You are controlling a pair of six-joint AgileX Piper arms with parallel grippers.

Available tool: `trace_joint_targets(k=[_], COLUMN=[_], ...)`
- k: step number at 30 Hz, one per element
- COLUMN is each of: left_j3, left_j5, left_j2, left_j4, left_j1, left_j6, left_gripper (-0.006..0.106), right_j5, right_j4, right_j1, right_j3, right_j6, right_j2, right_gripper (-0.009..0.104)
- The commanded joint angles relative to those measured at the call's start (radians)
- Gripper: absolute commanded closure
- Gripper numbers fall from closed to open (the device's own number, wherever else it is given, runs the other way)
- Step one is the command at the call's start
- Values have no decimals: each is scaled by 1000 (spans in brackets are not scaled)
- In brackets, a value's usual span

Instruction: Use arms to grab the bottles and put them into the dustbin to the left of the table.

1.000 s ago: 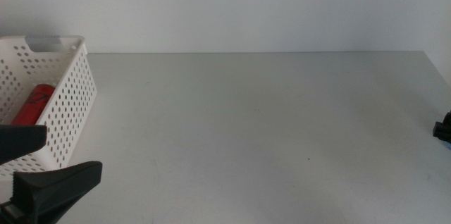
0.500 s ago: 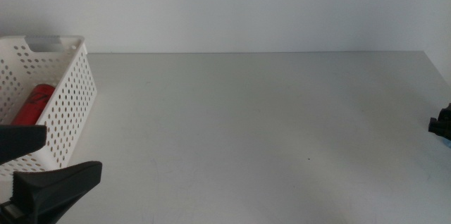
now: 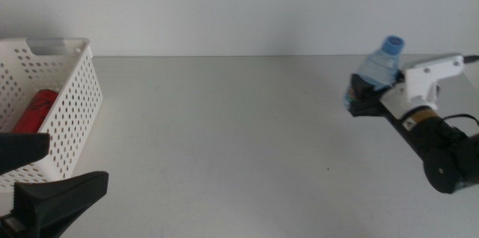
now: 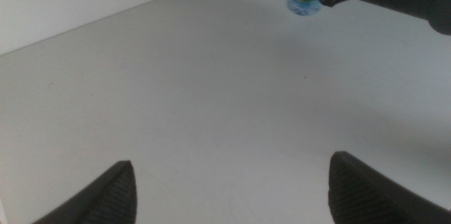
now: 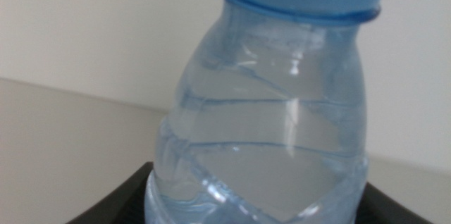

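1. Whereas half a second ago only a dark tip showed at the table's 3 o'clock edge, the right arm (image 3: 438, 156) has now swung into the middle view, carrying a water bottle (image 3: 376, 69) lifted clear of the table (image 3: 247, 133).
2. The left gripper (image 3: 34, 174) has not moved; it waits at 8 o'clock, jaws spread wide and holding nothing, just beside the dustbin (image 3: 75, 118).
3. The right gripper (image 3: 364, 94), at about 2 o'clock, is clenched on the bottle's lower body; the bottle tilts, blue cap (image 3: 391, 44) uppermost. In the right wrist view the bottle (image 5: 268, 146) fills the frame, dark jaws pressed to either side of its base.
4. A red can (image 3: 36, 111) lies inside the dustbin at 9 o'clock, as before.
5. The table is pale grey and matte; a plain white wall (image 3: 239, 6) rises behind its far edge at 12 o'clock.
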Motion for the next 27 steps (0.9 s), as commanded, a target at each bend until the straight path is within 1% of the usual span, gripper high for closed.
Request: trace_joint_targets(k=[1,2,5,7,8,11,16,24,27], left_j3=[-28,-28,-28,-28,-28,-28,-28,-28,-28], left_j5=[-75,-75,-75,-75,-75,-75,-75,-75,-75], left_j2=[5,5,5,5,5,5,5,5,5], left_j4=[0,0,0,0,0,0,0,0,0], left_j1=[-8,-8,-8,-8,-8,-8,-8,-8,-8], left_j6=[-11,-11,-11,-11,-11,-11,-11,-11,-11], left_gripper=[8,8,8,8,8,8,8,8,8], right_j5=[-142,-84,75,160,201,279,290,296,304], right_j4=[-169,-212,-307,-341,-349,-351,-347,-351,-351], right_j1=[90,130,230,287,312,362,395,419,419], right_j3=[-132,-190,-371,-475,-527,-644,-761,-772,-772], right_j6=[104,159,292,324,325,320,325,321,321], right_j2=[-66,-60,-15,29,55,132,248,302,303], right_gripper=[96,96,96,96,96,96,96,96,93])
